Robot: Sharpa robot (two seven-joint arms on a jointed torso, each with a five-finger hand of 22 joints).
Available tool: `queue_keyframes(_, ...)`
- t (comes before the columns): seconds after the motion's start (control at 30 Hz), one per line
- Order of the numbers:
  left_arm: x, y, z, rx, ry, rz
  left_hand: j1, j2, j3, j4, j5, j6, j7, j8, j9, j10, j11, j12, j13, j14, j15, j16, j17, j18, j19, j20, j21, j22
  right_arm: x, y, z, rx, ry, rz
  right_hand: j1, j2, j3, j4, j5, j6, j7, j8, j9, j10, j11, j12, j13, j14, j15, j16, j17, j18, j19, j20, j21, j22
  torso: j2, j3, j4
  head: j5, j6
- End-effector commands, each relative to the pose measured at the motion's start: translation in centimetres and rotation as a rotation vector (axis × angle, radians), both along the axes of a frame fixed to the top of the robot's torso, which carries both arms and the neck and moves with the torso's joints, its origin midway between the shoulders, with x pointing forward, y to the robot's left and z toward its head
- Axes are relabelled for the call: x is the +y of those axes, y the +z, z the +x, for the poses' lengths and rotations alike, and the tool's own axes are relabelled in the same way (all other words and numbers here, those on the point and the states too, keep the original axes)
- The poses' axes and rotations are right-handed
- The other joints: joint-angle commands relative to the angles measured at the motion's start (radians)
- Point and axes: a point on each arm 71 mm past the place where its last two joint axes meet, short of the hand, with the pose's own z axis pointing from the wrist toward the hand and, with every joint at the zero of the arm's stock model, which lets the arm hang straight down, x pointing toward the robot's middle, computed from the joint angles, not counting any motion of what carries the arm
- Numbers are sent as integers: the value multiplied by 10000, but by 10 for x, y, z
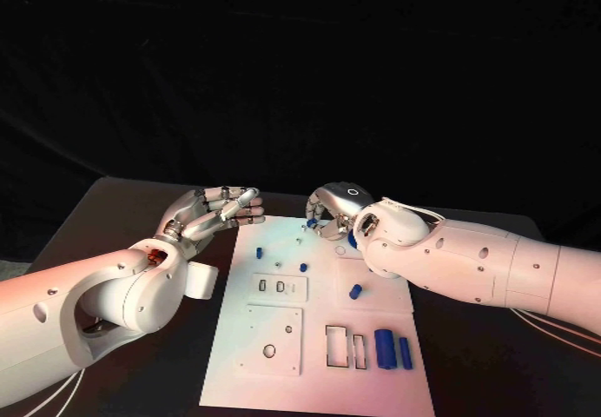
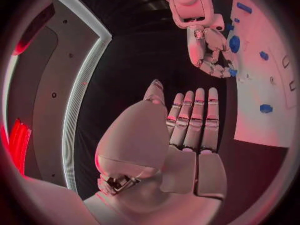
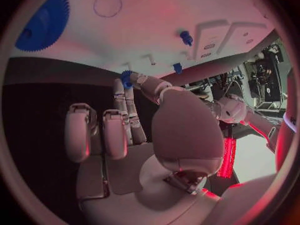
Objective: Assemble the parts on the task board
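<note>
The white task board (image 1: pixel 251 369) lies in the middle of the black table. My right hand (image 1: pixel 332 213) hovers over its far edge and pinches a small blue toothed part (image 3: pixel 127 78) between thumb and fingertips; the left wrist view shows the same part (image 2: pixel 232 72) at those fingertips. A large blue gear (image 3: pixel 44 22) lies on the board near that hand. My left hand (image 1: pixel 220 208) is at the board's far left corner with its fingers (image 2: pixel 194 115) stretched out, holding nothing. Two blue pegs (image 1: pixel 260 253) (image 1: pixel 303 267) stand on the board's far half.
Two blue cylinders (image 1: pixel 385 347) (image 1: pixel 405 350) lie side by side near the board's front right, next to rectangular slots (image 1: pixel 338 345). A short blue piece (image 1: pixel 356 291) lies mid-board. A round hole (image 1: pixel 269 351) is at front left. Dark table (image 1: pixel 125 208) surrounds the board.
</note>
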Motion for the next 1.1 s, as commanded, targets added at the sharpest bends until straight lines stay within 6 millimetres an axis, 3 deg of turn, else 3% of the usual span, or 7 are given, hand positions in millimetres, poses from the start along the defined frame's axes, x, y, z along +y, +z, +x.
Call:
queue_keyframes(0.03,-2,3,0,-135,-44,-82,3,135,-74,18,-57,-79,256,-38,13,-83,32,-36,-7,-92,-17,-87,15,80,51,1,-62,-15,2,-2,0,-23,132,-70,116,93,38,0,14,-89,-14,-36,-18,-63,7,-23,174,564,23,31,82,-54,19,16,58,376,50,-39,65,-14,2)
queue_keyframes(0.27,-1,5,0,-161,-36,-79,3,135,-74,18,-57,-79,256,-38,13,-83,32,-36,-7,-92,-17,-87,15,80,51,1,-62,-15,6,-4,2,57,191,-84,108,88,43,2,15,-96,-12,-41,-15,-67,11,-29,176,565,27,36,90,-52,12,19,53,370,67,-66,86,-18,-4)
queue_keyframes(0.83,-2,7,-1,-181,-78,-89,3,139,-86,18,-59,-87,260,-43,17,-93,36,-40,-6,-105,-14,-101,19,79,45,4,-70,-21,11,-8,8,294,141,-327,-35,-22,102,32,-41,-240,34,-152,10,-210,73,-126,182,549,85,39,59,-29,-65,74,-9,302,93,-80,80,8,0)
queue_keyframes(0.93,-2,8,0,-184,-83,-89,3,139,-86,18,-59,-87,260,-43,17,-93,36,-40,-6,-105,-14,-101,19,79,45,4,-70,-21,12,-9,9,453,151,-471,-188,-171,161,77,-139,-425,119,-313,-23,-532,182,-164,121,501,176,-23,-102,11,-201,149,-134,149,99,-91,89,9,-15)
queue_keyframes(1.1,-2,8,0,-175,-61,-74,1,145,-101,20,-61,-97,265,-50,22,-106,40,-44,-7,-116,-10,-115,25,78,40,6,-77,-28,12,-11,10,627,178,-619,-482,-659,-71,135,-6,-1106,451,-888,-264,-1601,493,-146,-157,338,458,-269,-676,152,-651,404,-582,-385,99,-86,74,31,-54)
